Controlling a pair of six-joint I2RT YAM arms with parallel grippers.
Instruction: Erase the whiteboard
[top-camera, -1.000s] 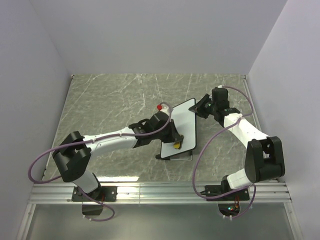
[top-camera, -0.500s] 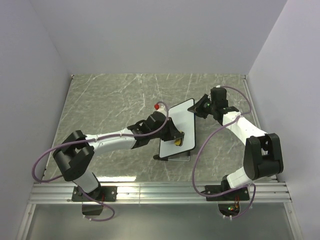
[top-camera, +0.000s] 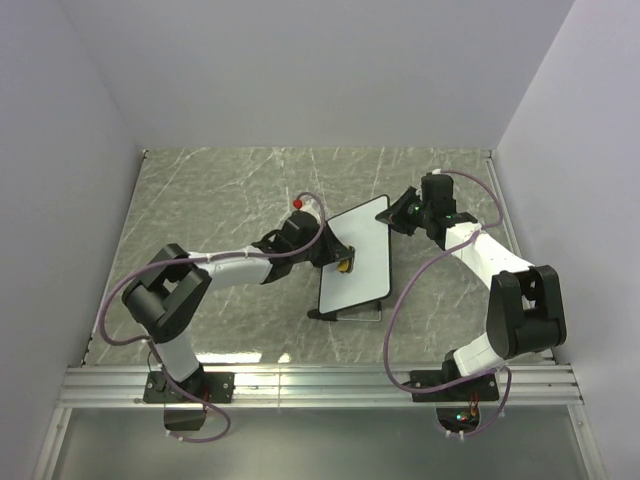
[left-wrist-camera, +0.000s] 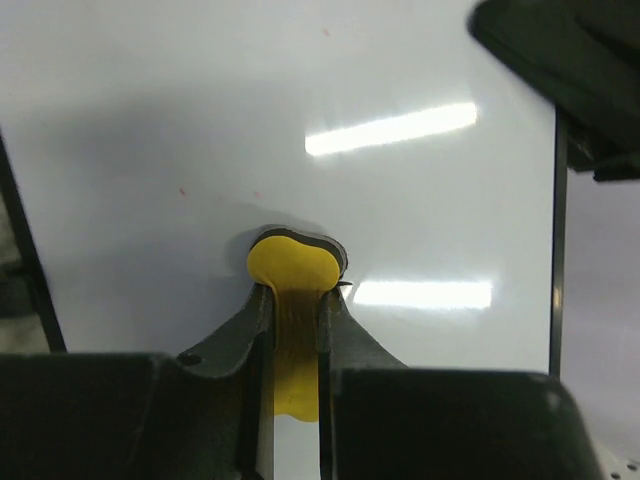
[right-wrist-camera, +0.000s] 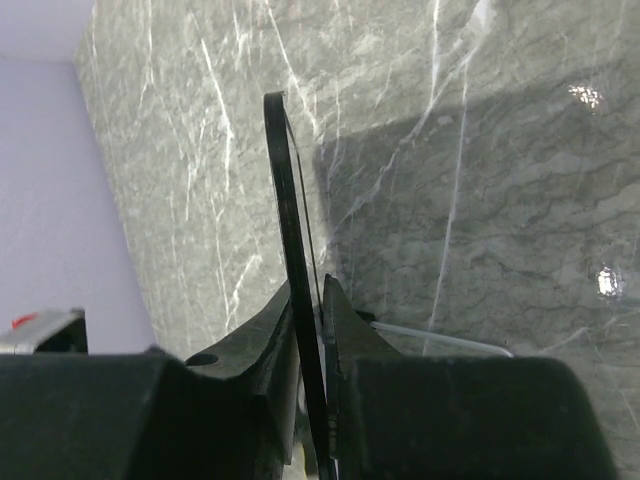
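Whiteboard (left-wrist-camera: 200, 120) shows glossy white with faint red specks (left-wrist-camera: 182, 190).

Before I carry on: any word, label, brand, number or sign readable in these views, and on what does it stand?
No readable text in any view.
whiteboard: no words or numbers; the left wrist view shows only a few faint red specks on its face.
yellow eraser: no print visible.
Robot arms: no label or brand mark shows clearly enough to read.

Between left arm (top-camera: 225, 268) and right arm (top-camera: 490, 262), whiteboard (top-camera: 362, 265) blocks the table (top-camera: 220, 200).
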